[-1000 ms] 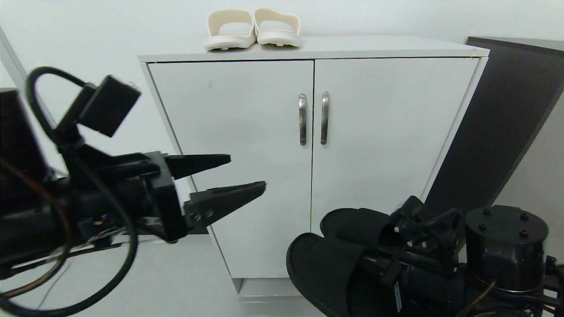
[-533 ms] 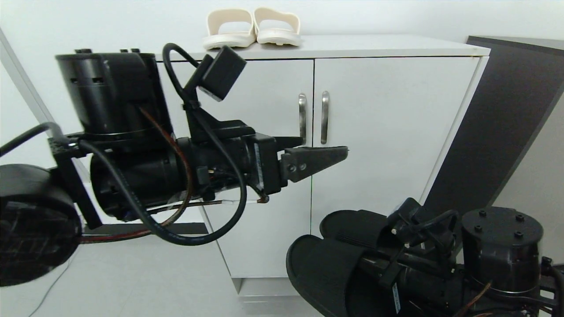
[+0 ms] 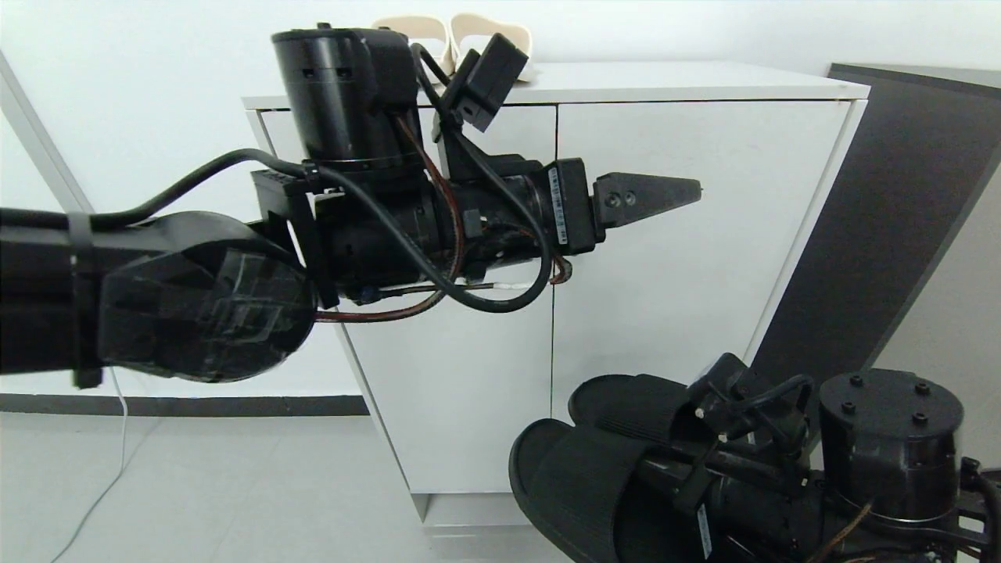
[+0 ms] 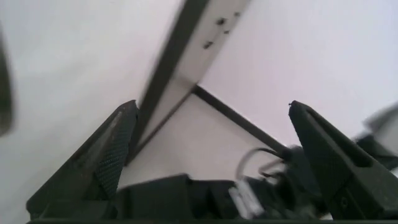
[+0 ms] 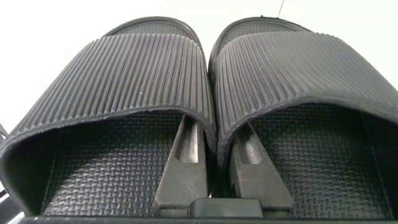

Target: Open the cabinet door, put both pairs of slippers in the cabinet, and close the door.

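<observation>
Compared with a second ago, the left arm has climbed from the lower left of the frame to the upper centre. The left claw (image 3: 682,192) now lies over the upper part of the cabinet's (image 3: 704,297) right door, past the seam (image 3: 554,344) between the two doors. The door handles that showed before are hidden behind the arm. In the head view the claw is seen edge-on. In the left wrist view its fingers (image 4: 93,168) stand wide apart, with nothing between them.

At lower left the floor (image 3: 203,485) lies open up to the cabinet's left edge, with a thin cable (image 3: 102,489) trailing across it. Both doors are shut. The cream slippers (image 3: 512,35) sit where they were on the cabinet top, near its front edge and partly covered by the arm.

At lower right the right claw (image 5: 214,134) has stayed in place. It is closed on the black slippers (image 3: 594,469), pinching their adjoining inner walls together, one finger inside each slipper. The pair hangs low in front of the right door's lower part. A dark panel (image 3: 899,234) stands just beside the cabinet's right edge.
</observation>
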Motion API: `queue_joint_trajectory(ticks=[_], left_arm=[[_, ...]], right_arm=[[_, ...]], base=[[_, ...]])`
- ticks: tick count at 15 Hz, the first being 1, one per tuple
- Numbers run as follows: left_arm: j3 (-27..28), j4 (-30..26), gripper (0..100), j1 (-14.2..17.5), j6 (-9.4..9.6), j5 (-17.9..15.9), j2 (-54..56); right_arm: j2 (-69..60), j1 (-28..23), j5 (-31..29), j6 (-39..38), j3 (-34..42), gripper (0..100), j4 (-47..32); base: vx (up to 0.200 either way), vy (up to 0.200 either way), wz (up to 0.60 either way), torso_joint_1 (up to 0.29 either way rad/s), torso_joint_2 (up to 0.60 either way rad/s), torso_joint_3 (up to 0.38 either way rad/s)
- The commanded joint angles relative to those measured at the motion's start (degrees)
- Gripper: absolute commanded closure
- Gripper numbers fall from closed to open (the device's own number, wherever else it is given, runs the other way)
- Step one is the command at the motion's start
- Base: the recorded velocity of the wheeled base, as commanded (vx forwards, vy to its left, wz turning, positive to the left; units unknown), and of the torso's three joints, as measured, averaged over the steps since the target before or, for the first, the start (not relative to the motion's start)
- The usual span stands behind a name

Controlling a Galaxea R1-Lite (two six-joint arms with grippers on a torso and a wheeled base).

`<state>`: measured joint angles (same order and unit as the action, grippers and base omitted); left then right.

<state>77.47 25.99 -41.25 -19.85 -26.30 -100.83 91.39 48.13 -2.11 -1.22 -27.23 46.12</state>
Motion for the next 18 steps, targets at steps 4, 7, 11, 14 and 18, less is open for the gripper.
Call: queue_joint_trajectory(ticks=[4,7,11,14,18], left_arm=[[2.42,-0.50,0,0.38,3.67,8.63,-4.11],[3.12,-0.59,0,2.58,3.67,10.83,-4.20],[3.21,-0.59,0,3.99,3.67,10.83,-4.64],[5.06,-0.59,0,4.16,3.59,10.83,-6.84],[8.93,-1.38,0,4.16,3.59,10.74,-10.00]], right_arm=[[0.10,0.04,0.00,-0.01,-0.01,100,0.03],[0.10,0.04,-0.09,0.08,-0.01,100,0.03],[0.19,0.04,-0.09,0.08,-0.01,100,0.03],[0.19,0.04,-0.09,0.16,-0.01,100,0.03],[0.19,0.04,-0.09,0.25,0.08,100,0.03]], base=[[0.000,0.000,0.00,0.000,0.00,0.000],[0.000,0.000,0.00,0.000,0.00,0.000],[0.000,0.000,0.00,0.000,0.00,0.000],[0.000,0.000,0.00,0.000,0.00,0.000],[0.000,0.000,0.00,0.000,0.00,0.000]])
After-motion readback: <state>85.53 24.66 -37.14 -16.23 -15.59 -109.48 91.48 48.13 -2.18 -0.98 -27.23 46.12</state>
